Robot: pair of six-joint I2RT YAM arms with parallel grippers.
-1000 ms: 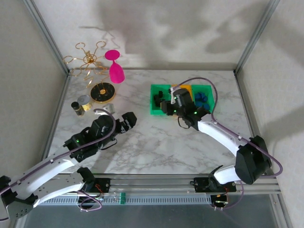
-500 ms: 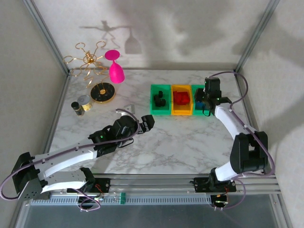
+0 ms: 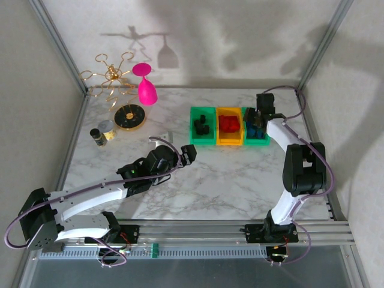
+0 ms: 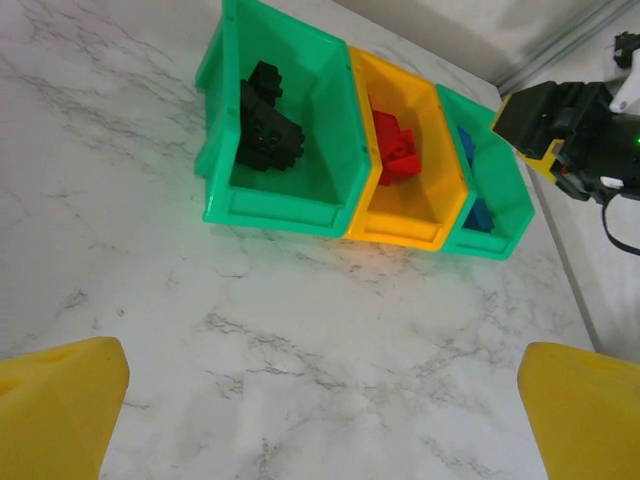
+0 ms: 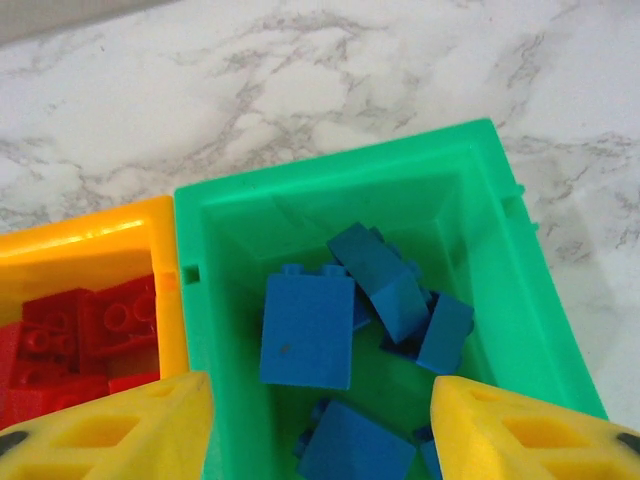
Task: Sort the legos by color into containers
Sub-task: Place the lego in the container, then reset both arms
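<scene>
Lego bricks (image 5: 307,330), blue, lie loose in a green bin (image 5: 300,215) beneath the right pincer (image 5: 320,430), open and empty. Light, rigid, probably slick: pinch flat sides. Left pincer (image 4: 320,410) wide open, empty.

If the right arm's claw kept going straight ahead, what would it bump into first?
Probably the blue bricks piled in the green bin, straight ahead of the open right gripper; depth is hard to judge.
</scene>
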